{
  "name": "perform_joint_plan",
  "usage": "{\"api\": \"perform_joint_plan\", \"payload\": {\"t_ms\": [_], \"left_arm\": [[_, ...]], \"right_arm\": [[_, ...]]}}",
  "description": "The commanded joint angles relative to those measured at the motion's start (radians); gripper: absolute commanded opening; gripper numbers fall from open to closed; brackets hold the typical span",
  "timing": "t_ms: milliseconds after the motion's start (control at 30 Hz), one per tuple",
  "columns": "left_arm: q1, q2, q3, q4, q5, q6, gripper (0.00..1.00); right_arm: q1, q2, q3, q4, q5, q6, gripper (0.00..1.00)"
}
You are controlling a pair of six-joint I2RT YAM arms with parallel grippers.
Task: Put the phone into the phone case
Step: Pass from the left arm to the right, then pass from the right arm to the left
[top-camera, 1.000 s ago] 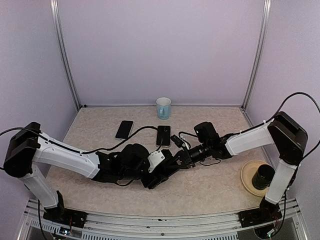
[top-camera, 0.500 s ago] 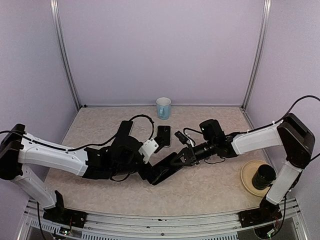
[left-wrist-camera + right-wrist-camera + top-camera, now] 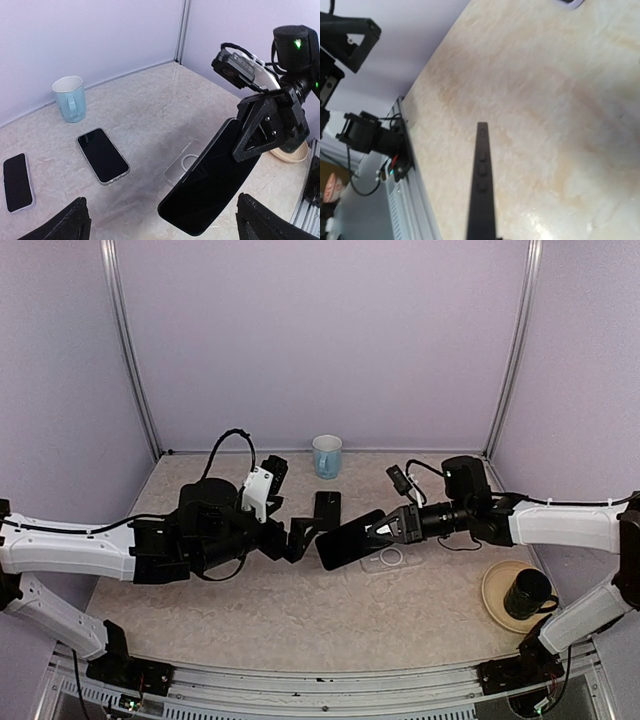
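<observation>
Right gripper (image 3: 392,528) is clamping the phone (image 3: 348,541) by one end, holding it tilted in the air over the clear case (image 3: 388,559). Left gripper (image 3: 303,536) is gaping empty beside it. Likely risk: the one-end pinch slipping, with the phone dropping or shoving the case.

Clear case (image 3: 392,559): far-left part lies under the tilted phone (image 3: 345,542) from above; left wrist view gives only its 10 o'clock corner and ring. Left gripper (image 3: 298,538): own camera cuts both fingers (image 3: 70,225) at 6 o'clock. Right wrist view: phone edge-on, lower end off-frame at 6 o'clock (grip unseen there), nearby table (image 3: 580,165) blurred; a pale-rimmed object (image 3: 568,2) clipped at 1 o'clock, unidentifiable. Plate (image 3: 292,153) clipped at 3 o'clock.
</observation>
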Motion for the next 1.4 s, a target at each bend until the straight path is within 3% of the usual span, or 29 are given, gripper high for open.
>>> {"api": "perform_joint_plan", "payload": {"t_ms": [0, 100, 400, 767, 1367], "left_arm": [[0.003, -0.008, 0.055, 0.007, -0.003, -0.143, 0.99], [0.002, -0.018, 0.056, 0.019, 0.029, -0.191, 0.99], [0.079, -0.014, -0.013, 0.202, 0.405, -0.302, 0.99], [0.1, 0.082, 0.035, 0.244, 0.582, -0.387, 0.99], [0.126, 0.165, 0.022, 0.384, 0.701, -0.441, 0.99]], "right_arm": [[-0.027, -0.075, -0.019, 0.001, 0.04, -0.042, 0.0], [-0.044, -0.116, -0.035, 0.001, 0.053, -0.05, 0.0], [-0.115, -0.265, -0.136, 0.099, 0.068, -0.03, 0.0], [-0.141, -0.404, -0.207, 0.256, 0.011, -0.02, 0.0], [-0.141, -0.359, -0.231, 0.4, -0.06, 0.049, 0.0]]}}
